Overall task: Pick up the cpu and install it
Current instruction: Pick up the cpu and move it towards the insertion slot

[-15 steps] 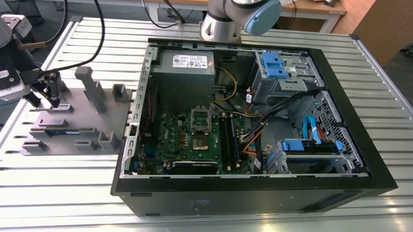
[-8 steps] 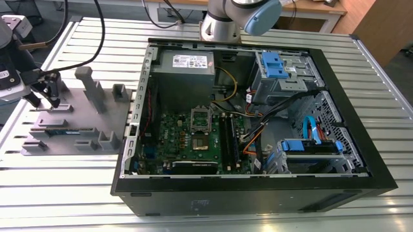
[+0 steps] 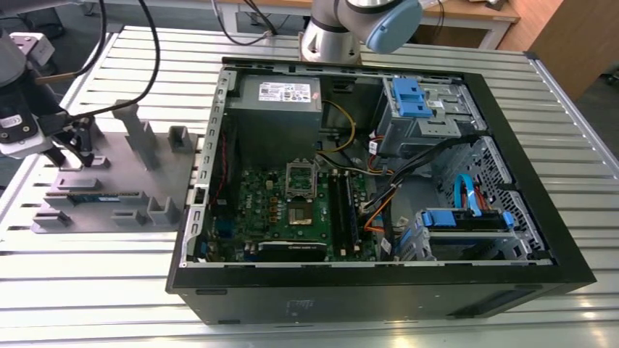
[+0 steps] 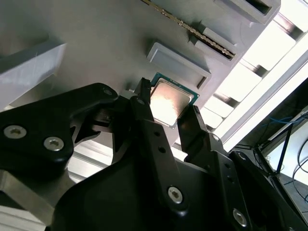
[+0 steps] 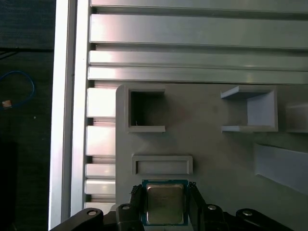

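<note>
The jaws of the gripper [image 5: 165, 193] are closed on two opposite edges of the cpu [image 5: 166, 206], which is held above the grey fixture plate [image 3: 121, 163]; this plate rests on the slatted table [image 3: 97, 275] at the exterior view's left, beside the open computer case [image 3: 387, 293].
</note>
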Controlling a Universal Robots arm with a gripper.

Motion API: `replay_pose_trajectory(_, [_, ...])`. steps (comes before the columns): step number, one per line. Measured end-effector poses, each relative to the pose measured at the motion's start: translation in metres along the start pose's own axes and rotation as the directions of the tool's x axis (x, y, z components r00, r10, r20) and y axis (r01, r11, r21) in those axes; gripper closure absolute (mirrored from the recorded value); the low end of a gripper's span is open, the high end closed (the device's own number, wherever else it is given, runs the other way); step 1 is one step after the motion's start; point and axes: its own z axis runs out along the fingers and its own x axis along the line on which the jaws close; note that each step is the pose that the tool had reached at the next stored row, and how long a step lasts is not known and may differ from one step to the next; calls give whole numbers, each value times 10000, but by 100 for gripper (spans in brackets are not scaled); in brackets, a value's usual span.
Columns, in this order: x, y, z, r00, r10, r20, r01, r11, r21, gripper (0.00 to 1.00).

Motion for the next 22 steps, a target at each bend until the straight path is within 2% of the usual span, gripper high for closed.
replay_pose_trajectory(6, [2,-3,63,10000,0,-1,0,10000,2,53])
replay_pose_trajectory(19, [1,-2,55,10000,0,0,0,10000,-5,53])
replay_pose_trajectory(22, [1,-1,33,10000,1,-2,-1,10000,-5,53])
